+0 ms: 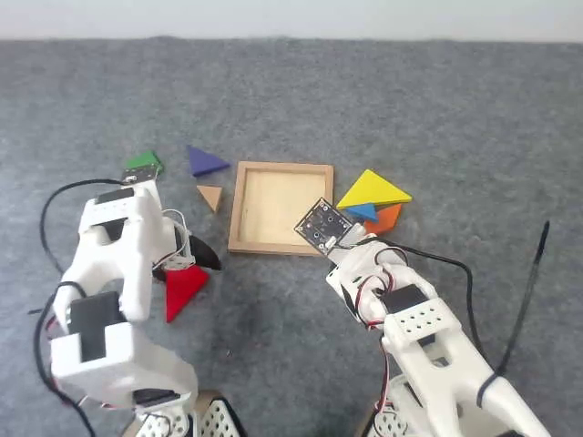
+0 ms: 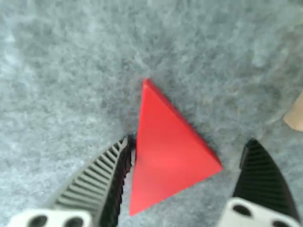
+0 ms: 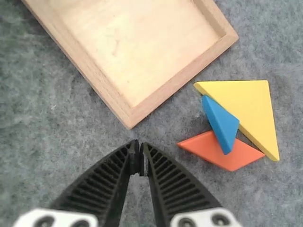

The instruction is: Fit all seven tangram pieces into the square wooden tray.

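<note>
The left gripper [image 2: 189, 142] sits low over the grey mat [image 1: 455, 109] with its fingers spread wide, and the red triangle [image 2: 165, 151] lies flat between them. One ribbed finger seems to touch the triangle's long edge, though the contact is hard to confirm; the other finger stands apart from the piece's far corner. Off to that finger's outer side, a tan triangle [image 2: 296, 113] lies at the edge of the view.

The right gripper [image 3: 139, 151] has its fingers pressed together with nothing between them. Just ahead of its tips is the near corner of the tray [image 3: 137, 47]. Ahead and to one side of the tips, beside the tray, the yellow triangle [image 3: 248, 111] and the orange piece [image 3: 222, 153] lie on the mat with the blue triangle [image 3: 220, 123] resting across both.

Beyond the left gripper, the green piece [image 1: 144, 165] and the purple triangle [image 1: 205, 161] lie on the mat outside the tray
</note>
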